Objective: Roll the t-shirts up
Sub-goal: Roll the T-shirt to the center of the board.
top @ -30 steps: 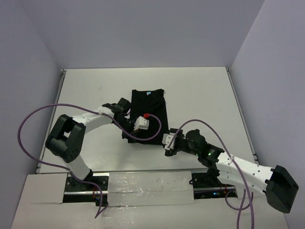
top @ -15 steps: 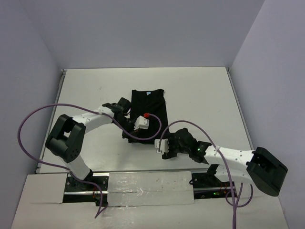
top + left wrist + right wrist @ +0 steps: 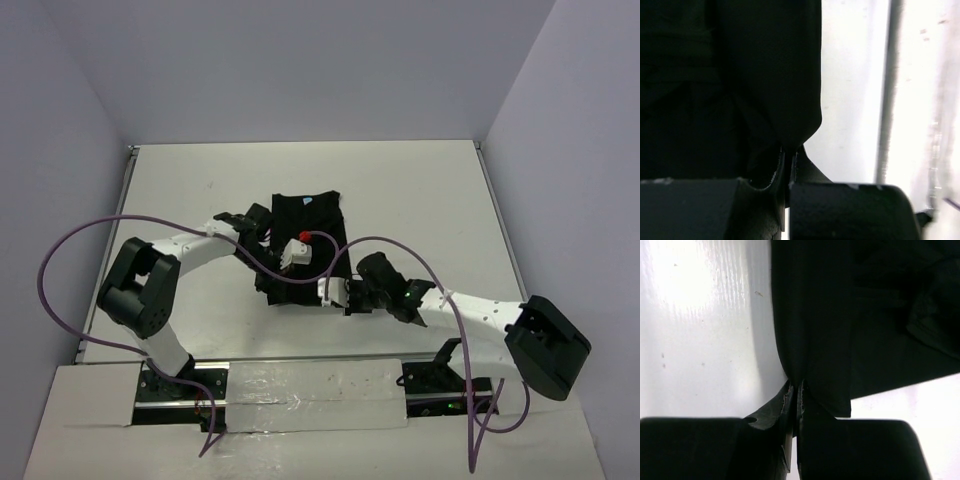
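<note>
The black t-shirt (image 3: 312,222) lies folded into a narrow strip in the middle of the table, its light-blue neck tag (image 3: 308,198) at the far end. My left gripper (image 3: 268,284) is shut on the near left corner of the fabric; in the left wrist view the t-shirt (image 3: 765,75) hangs pinched in the left gripper (image 3: 789,152). My right gripper (image 3: 328,293) is shut on the near right corner. The right wrist view shows a fold of the t-shirt (image 3: 840,315) running into the shut right gripper (image 3: 796,385).
The white table (image 3: 420,200) is bounded by raised edges left and right and grey walls behind. Purple cables (image 3: 60,262) loop from both arms, one crossing over the shirt. A metal rail (image 3: 300,385) runs along the near edge.
My right arm has come down to the shirt's near right corner, and its gripper has gone from open to shut on the fabric. The left gripper has kept its hold.
</note>
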Available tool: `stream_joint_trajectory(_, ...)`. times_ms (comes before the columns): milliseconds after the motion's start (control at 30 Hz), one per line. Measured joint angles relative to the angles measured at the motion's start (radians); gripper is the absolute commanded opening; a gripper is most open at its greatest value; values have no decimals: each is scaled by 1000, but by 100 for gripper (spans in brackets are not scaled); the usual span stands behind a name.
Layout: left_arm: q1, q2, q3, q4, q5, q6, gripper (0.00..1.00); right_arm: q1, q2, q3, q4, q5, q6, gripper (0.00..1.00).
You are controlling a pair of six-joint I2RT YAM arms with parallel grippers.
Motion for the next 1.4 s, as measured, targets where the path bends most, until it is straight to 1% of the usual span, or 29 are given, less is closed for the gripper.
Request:
stream_joint_trajectory(133,22,9,6,-61,40,-37,0,-81,0,48,-77,-114,39,0)
stream_joint_trajectory(267,44,52,58,-133,69,-36,0,-159,26,98,-148,-237,48,0)
stream_joint_trajectory(433,74,182,174,-237,97,-25,0,-206,175,257,-309,-335,30,0)
stream_joint_trajectory(533,90,208,171,-256,97,-13,2,-211,271,331,-367,-356,20,0)
stream_joint_trajectory(667,104,213,156,-270,98,-6,7,-218,328,377,-426,-384,14,0)
stream_joint_trajectory(700,110,217,156,-271,99,-7,10,-222,338,391,-437,-389,12,0)
stream_joint_trajectory(733,118,223,156,-270,102,-7,17,-225,351,409,-451,-394,13,1)
stream_joint_trajectory(800,132,237,156,-269,110,-12,23,-233,390,458,-478,-395,8,2)
stream_joint_trajectory(833,140,246,156,-269,113,-16,30,-236,414,481,-491,-395,4,2)
stream_joint_trajectory(900,154,259,156,-264,113,-25,36,-239,473,530,-515,-393,-7,2)
stream_joint_trajectory(933,160,263,156,-261,110,-31,43,-240,499,546,-525,-393,-11,2)
stream_joint_trajectory(967,165,266,156,-258,103,-40,46,-241,523,559,-534,-390,-15,2)
stream_joint_trajectory(1000,169,266,156,-253,97,-46,60,-241,542,570,-543,-389,-20,2)
stream_joint_trajectory(1067,175,266,157,-241,85,-61,70,-241,566,588,-561,-388,-29,2)
stream_joint_trajectory(1100,177,266,159,-238,86,-70,78,-241,575,597,-570,-389,-33,2)
stream_joint_trajectory(1133,180,264,161,-239,87,-77,89,-242,581,606,-578,-388,-36,2)
stream_joint_trajectory(1200,184,253,168,-247,92,-95,99,-245,588,623,-595,-387,-43,2)
stream_joint_trajectory(1400,209,194,175,-169,13,-99,99,-246,630,698,-637,-386,-79,2)
